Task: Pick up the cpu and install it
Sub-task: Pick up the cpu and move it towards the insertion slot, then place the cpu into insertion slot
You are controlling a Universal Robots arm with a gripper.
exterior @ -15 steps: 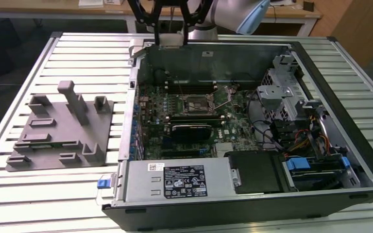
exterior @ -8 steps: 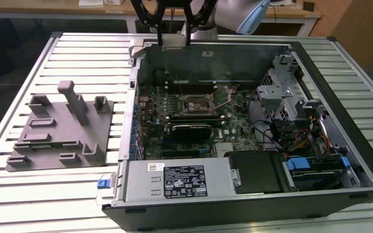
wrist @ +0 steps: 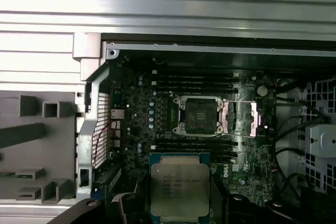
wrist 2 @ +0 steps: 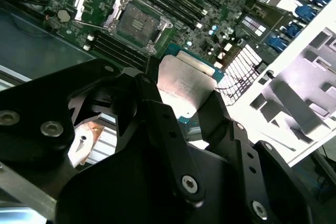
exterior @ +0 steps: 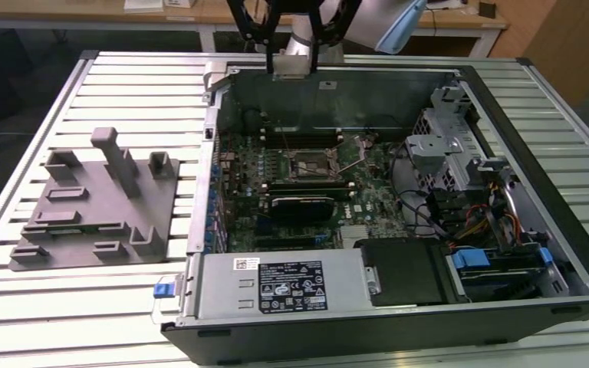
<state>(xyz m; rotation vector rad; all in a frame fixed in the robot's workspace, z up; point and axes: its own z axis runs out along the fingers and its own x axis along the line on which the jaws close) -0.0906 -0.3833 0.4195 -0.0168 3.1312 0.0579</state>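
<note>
— Fingers (wrist 2: 153, 103) first: how do they stand?

— Narrow, pinched on opposite edges of the cpu (wrist: 180, 190), whose silvery top shows in both wrist views. In the exterior view the gripper (exterior: 294, 67) hangs at twelve o'clock of the computer case (exterior: 376, 96), above its far wall and well clear of the board.

— And the target?

— The socket (wrist: 199, 115) sits near the board's middle, toward six o'clock from the gripper in the exterior view. Its metal load plate (wrist: 239, 116) is swung open and the dark seat is bare.

— How would you carry it well?

— My judgement: hold the chip level and bring it square over the seat, edges parallel to the frame, before any lowering. In the first wrist view chip and socket look roughly aligned, which helps. I cannot make out a corner mark or notches, so orientation wants checking.

— Risks?

— Tilt, mostly; a corner entering first could bend contacts. The grip is on the edges alone, so no jerks. The memory slots (wrist: 194, 83) flank the socket, and the open plate is what the fingers might brush. The grey tray (exterior: 90, 207), at nine o'clock of the case on the tabletop (exterior: 120, 77), is out of the way.
</note>
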